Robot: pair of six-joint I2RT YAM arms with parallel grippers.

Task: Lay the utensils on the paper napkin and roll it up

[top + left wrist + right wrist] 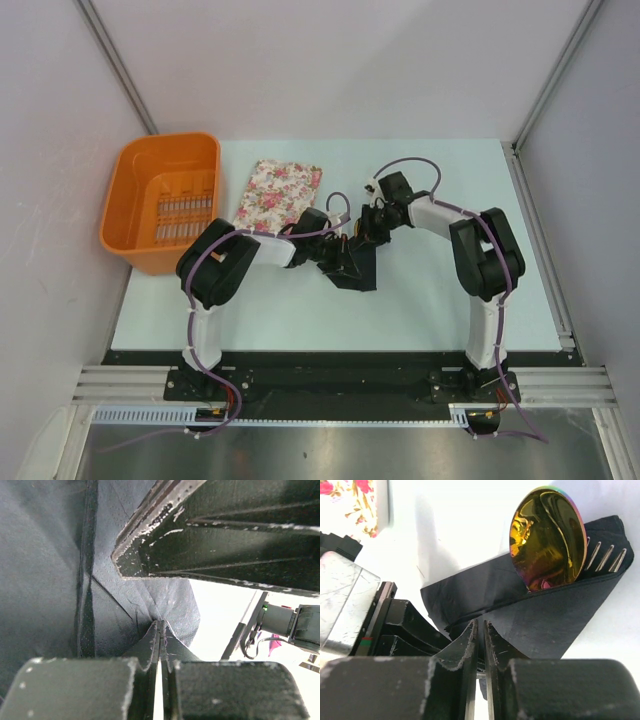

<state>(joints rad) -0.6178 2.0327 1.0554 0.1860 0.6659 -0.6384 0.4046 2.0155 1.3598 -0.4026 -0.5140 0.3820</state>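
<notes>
The black paper napkin [360, 268] lies folded over the utensils at the table's middle. In the right wrist view a gold spoon head [547, 537] and silver fork tines [605, 557] stick out of the napkin's [555, 625] open end. My right gripper [480, 624] is shut on the napkin's folded edge. My left gripper [160, 625] is shut on the napkin [45, 580], which puckers at its tips. Both grippers meet over the napkin, the left gripper [335, 262] just below the right gripper [368, 236]. The utensils' handles are hidden inside the fold.
An orange basket [165, 200] stands at the back left. A pink-and-white floral cloth [278, 195] lies beside it, just behind the left arm, and its corner shows at the right wrist view's top left [350, 502].
</notes>
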